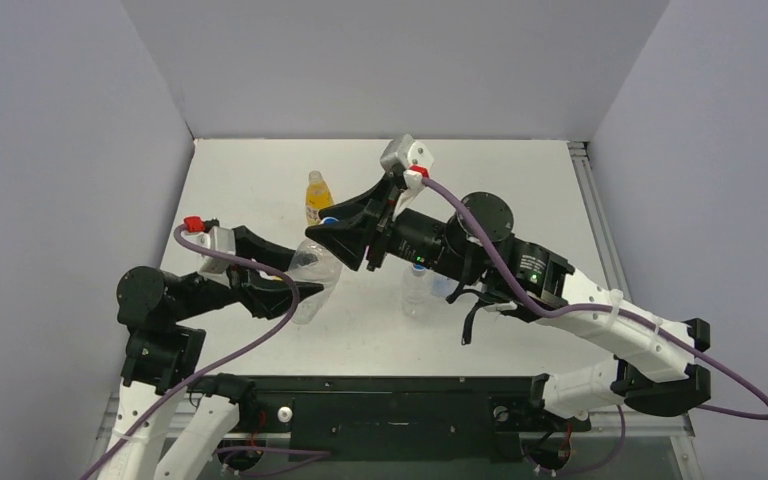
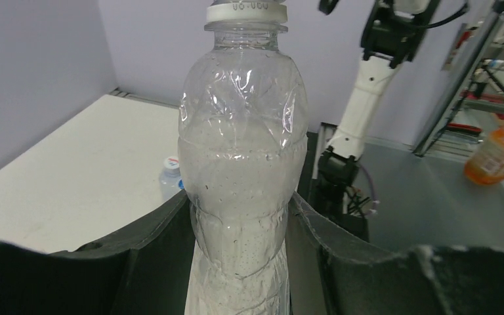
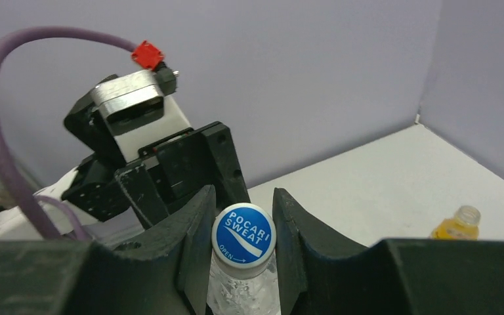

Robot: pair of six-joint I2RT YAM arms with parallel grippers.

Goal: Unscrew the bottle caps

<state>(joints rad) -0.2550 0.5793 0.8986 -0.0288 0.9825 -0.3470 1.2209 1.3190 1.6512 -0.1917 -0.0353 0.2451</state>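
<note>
Blue-topped white round screw cap [image 3: 243, 234] atop clear crinkled plastic bottle [image 2: 243, 164], pinched in right claw [image 3: 243, 213], both fingers touching it. Left claw [image 2: 239, 205] clamped around bottle's waist, holding it tilted over white bench [image 1: 520, 180].

The cap [image 3: 243, 235] was blue with white lettering. The held bottle [image 2: 243, 164] was colourless, the far bottle [image 1: 318, 200] yellow-orange. The left gripper [image 2: 239, 205] and right gripper [image 3: 243, 195] were black, the cable [image 1: 260, 341] purple, the surface [image 1: 520, 200] white.
</note>
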